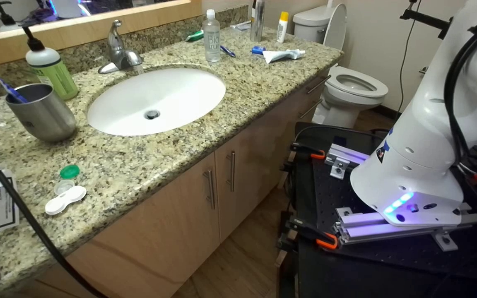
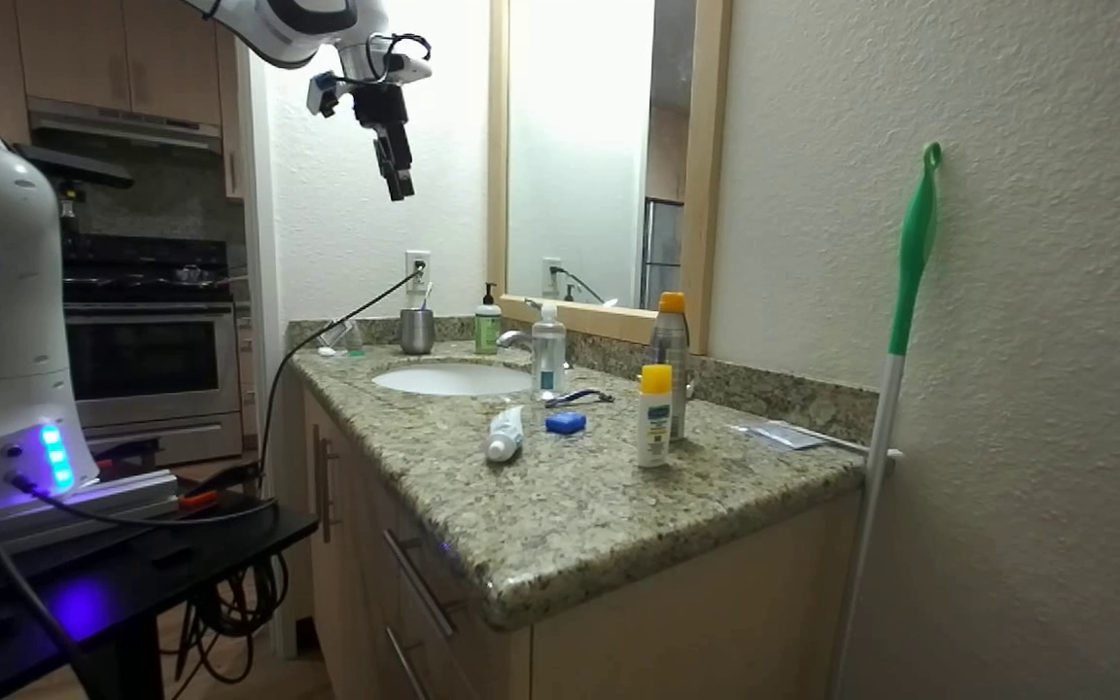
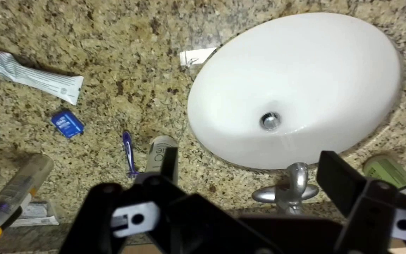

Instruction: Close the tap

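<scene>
The tap (image 1: pixel 119 56) is a silver-grey faucet at the back rim of the oval white basin (image 1: pixel 193 89). Its lever handle stands raised above the body, and a short clear stream of water shows below the spout. The tap also shows in an exterior view (image 2: pixel 514 338), partly behind the clear bottle, and in the wrist view (image 3: pixel 296 181). My gripper (image 2: pixel 400 185) hangs high above the counter, pointing down, apart from the tap. In the wrist view, the gripper (image 3: pixel 248 157) is open and empty, its fingers either side of the tap's image. The handle shows just above the gripper's body there.
A clear plastic bottle (image 1: pixel 212 39) stands right of the basin. A green soap bottle (image 1: pixel 54 68) and a grey metal cup (image 1: pixel 46 114) with a toothbrush stand left. A mirror frame (image 2: pixel 706 175) rises behind the counter. A black cable (image 2: pixel 327 326) crosses the counter's far end.
</scene>
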Tool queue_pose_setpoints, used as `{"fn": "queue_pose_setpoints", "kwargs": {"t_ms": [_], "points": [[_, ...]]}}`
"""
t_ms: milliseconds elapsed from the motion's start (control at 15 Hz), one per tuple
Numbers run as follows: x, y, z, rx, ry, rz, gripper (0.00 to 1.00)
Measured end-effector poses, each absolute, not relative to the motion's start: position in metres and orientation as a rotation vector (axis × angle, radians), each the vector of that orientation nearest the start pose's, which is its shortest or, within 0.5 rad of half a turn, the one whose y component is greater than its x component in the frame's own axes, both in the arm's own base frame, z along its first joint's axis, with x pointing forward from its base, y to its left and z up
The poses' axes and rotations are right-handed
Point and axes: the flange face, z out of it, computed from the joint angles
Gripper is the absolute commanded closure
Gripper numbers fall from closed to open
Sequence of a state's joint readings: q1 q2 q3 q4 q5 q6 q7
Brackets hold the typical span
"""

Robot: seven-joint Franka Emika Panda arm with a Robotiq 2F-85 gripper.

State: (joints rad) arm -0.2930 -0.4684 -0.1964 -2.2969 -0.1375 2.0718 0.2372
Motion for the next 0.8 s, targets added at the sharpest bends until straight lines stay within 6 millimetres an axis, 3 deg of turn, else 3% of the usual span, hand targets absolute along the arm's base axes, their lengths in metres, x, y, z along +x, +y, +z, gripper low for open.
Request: {"fn": "queue_pose_setpoints", "kwargs": {"t_ms": [200, 400, 600, 800], "points": [[0.380, -0.218, 0.551, -3.025, 1.038, -0.386, 0.00], [0.390, -0.236, 0.535, -2.979, 1.242, -0.423, 0.00], [0.432, -0.257, 0.499, -2.864, 1.427, -0.338, 0.00], [0.493, -0.264, 0.481, -2.724, 1.523, -0.303, 0.00]]}}
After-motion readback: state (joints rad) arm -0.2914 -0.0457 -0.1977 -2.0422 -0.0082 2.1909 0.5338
